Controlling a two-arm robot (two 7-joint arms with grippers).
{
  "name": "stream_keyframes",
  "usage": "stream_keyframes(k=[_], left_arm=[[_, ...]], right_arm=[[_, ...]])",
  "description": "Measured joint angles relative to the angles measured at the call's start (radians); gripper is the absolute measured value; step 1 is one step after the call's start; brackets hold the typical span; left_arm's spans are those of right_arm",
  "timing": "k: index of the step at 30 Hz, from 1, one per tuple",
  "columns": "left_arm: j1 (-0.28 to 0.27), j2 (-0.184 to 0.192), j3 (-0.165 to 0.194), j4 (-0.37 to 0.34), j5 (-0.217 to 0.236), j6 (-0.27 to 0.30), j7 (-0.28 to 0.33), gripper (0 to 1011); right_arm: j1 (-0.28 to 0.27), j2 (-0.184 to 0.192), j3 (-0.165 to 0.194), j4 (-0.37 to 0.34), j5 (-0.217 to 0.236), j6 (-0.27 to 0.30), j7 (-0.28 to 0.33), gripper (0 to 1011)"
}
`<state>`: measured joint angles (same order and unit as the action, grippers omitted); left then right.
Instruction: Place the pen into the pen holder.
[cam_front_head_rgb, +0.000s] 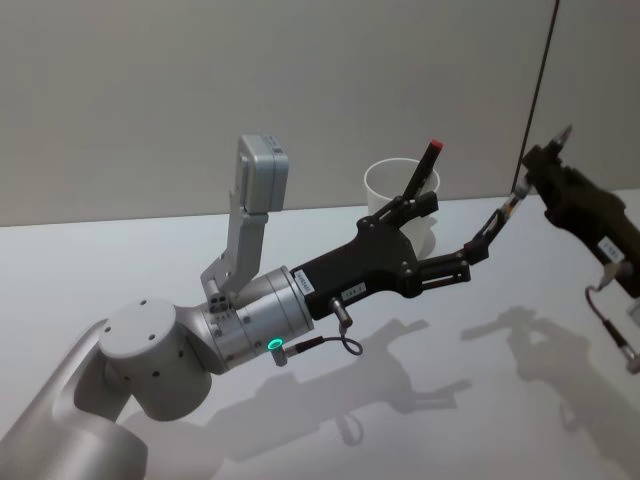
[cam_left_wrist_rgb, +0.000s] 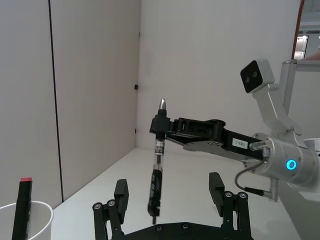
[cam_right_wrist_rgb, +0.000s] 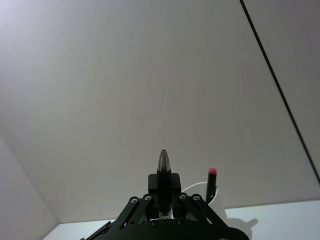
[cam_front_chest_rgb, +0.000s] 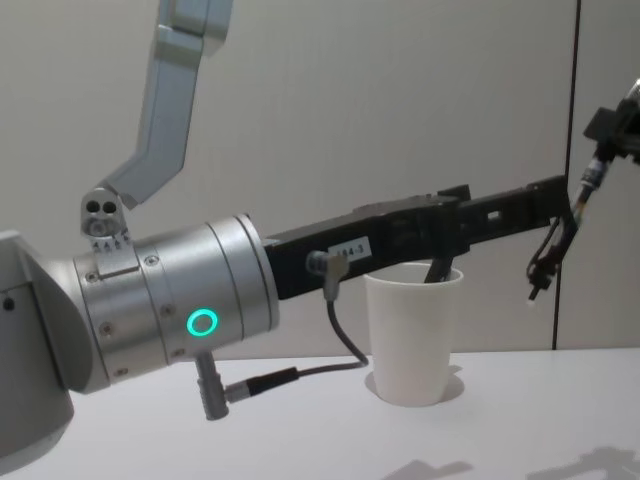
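My right gripper is up at the right, shut on the upper part of a black pen with a silver tip pointing up. In the left wrist view the pen hangs upright, its lower end between the spread fingers of my open left gripper. The left gripper reaches across from the lower left. The pen holder, a white paper cup, stands behind the left gripper with a red-capped black marker in it. From the chest, the pen holder sits below the left arm.
The white table runs back to a pale wall with a dark vertical seam. The left arm's grey camera mount sticks up to the left of the cup.
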<state>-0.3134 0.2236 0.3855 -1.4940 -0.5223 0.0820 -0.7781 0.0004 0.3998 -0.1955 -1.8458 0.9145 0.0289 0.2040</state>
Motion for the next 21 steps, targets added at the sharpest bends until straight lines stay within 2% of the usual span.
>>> stream_keyframes(k=[4,9,11,15,21], left_arm=[[0.0,0.0,0.0,0.0,0.0,0.0,0.0,1001],[0.0,0.0,0.0,0.0,0.0,0.0,0.0,1001],[0.0,0.0,0.0,0.0,0.0,0.0,0.0,1000],[0.0,0.0,0.0,0.0,0.0,0.0,0.0,1001],[0.0,0.0,0.0,0.0,0.0,0.0,0.0,1001]], right_arm=[[0.03,-0.003,0.001,0.03,-0.056,-0.023,0.008,122],[0.098,-0.03,-0.007,0.096,-0.143,-0.056,0.028,122],[0.109,-0.036,-0.008,0.104,-0.152,-0.06,0.032,121],[0.169,-0.069,-0.022,0.164,-0.213,-0.08,0.055,121],[0.216,-0.097,-0.035,0.209,-0.257,-0.093,0.073,122]])
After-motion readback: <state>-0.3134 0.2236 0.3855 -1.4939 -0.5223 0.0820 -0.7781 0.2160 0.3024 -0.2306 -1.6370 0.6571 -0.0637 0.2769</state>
